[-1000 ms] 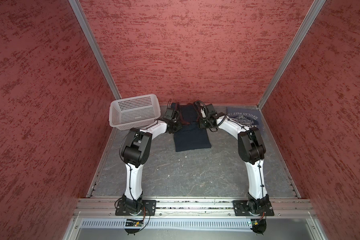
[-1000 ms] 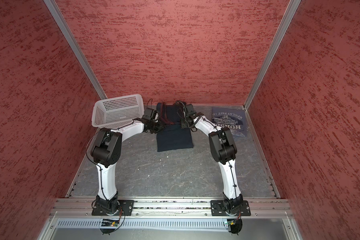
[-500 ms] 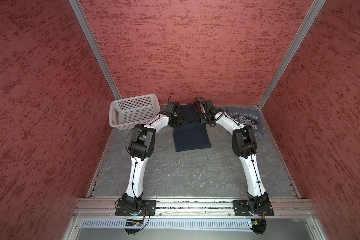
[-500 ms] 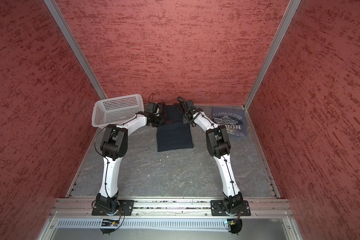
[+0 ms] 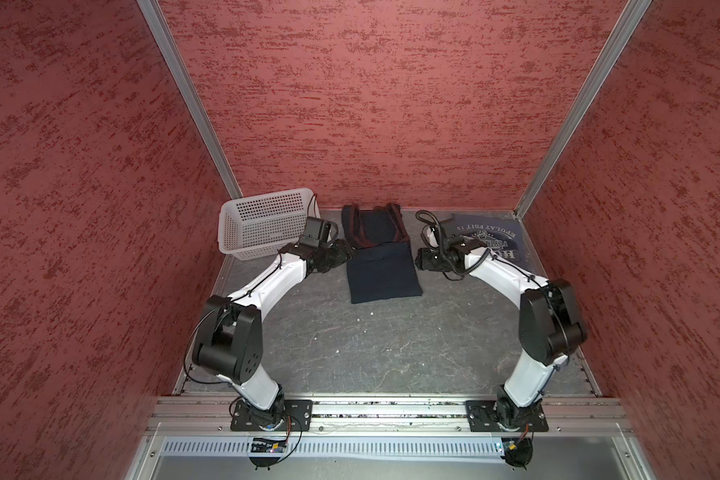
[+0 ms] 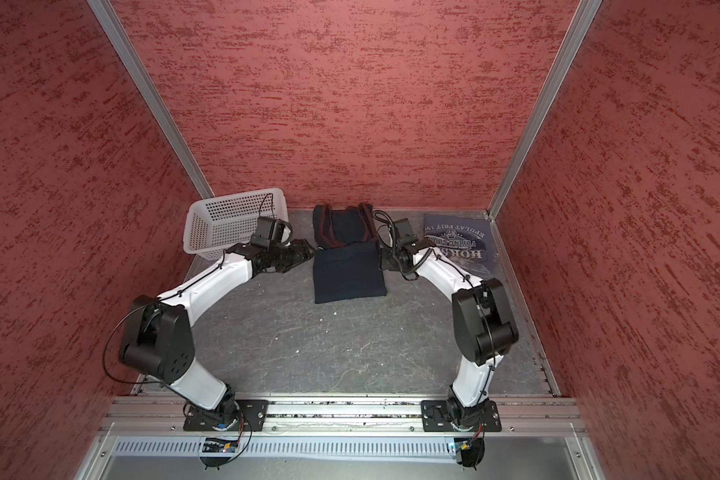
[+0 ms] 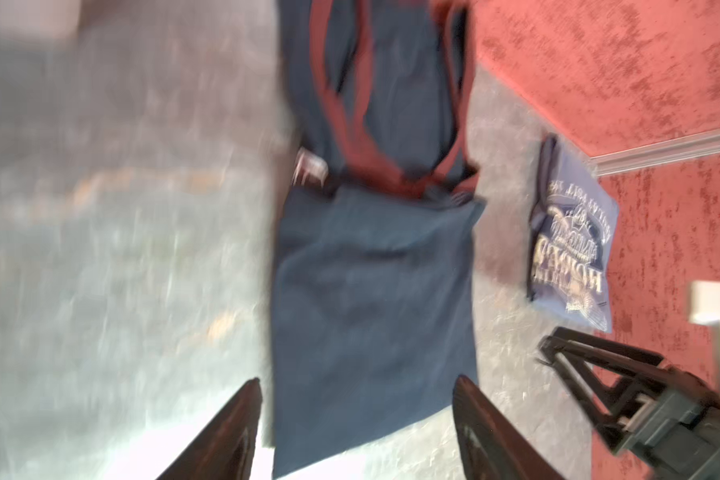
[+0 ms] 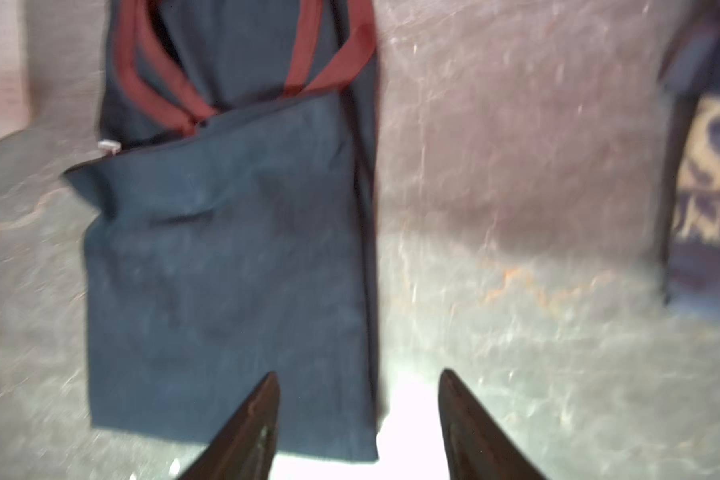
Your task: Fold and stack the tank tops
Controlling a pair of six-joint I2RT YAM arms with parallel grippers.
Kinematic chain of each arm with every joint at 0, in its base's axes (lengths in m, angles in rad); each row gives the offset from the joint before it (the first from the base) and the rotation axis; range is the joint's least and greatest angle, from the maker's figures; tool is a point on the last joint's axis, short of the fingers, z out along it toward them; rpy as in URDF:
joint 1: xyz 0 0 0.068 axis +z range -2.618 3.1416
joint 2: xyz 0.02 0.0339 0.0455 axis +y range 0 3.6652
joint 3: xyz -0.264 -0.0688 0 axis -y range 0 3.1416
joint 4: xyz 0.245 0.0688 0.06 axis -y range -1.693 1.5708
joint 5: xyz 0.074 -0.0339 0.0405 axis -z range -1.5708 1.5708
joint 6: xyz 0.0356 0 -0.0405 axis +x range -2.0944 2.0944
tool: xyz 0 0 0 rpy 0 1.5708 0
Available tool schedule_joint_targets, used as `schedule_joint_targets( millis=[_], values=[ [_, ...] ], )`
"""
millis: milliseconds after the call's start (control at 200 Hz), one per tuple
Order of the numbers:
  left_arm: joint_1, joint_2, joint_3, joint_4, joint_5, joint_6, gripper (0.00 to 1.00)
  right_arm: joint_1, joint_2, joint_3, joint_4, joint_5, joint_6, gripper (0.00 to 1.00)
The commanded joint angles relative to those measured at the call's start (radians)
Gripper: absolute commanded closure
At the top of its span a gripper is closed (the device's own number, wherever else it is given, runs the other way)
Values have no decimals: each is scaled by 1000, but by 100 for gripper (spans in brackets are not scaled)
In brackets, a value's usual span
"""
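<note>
Between left tool (image 5: 342, 254) and right tool (image 5: 420, 262) lies navy top (image 5: 383, 276).

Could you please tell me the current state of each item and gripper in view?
navy tank top: lying flat mid-table, lower half folded up over itself, maroon-trimmed straps exposed.
grey-blue tank top: folded, flat in the far right corner, print facing up.
white perforated basket: upright, in the far left corner.
left gripper: open, holding nothing.
right gripper: open, holding nothing.

navy tank top (image 5: 381, 268) half-folded, centre | grey tank top (image 5: 500, 236) right | basket (image 5: 262, 220) left
</note>
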Motion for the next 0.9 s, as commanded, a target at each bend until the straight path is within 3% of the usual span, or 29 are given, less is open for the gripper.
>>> schedule_joint_targets(
  millis=[0,195,656,807,897],
  values=[
    [-31,-33,-172,105,37,-61,29,-5,-35,-128,159,-106,77,44],
    [-73,-20,-315,275,69,-137,34,-5,-28,-256,263,-137,122,46],
    [-96,155,-304,387,86,-201,51,-5,80,-333,409,-172,161,60],
    [-108,189,-287,394,96,-208,62,-2,98,-342,435,-205,172,66],
    [-110,181,-280,388,104,-217,72,2,95,-345,438,-219,172,75]
  ],
)
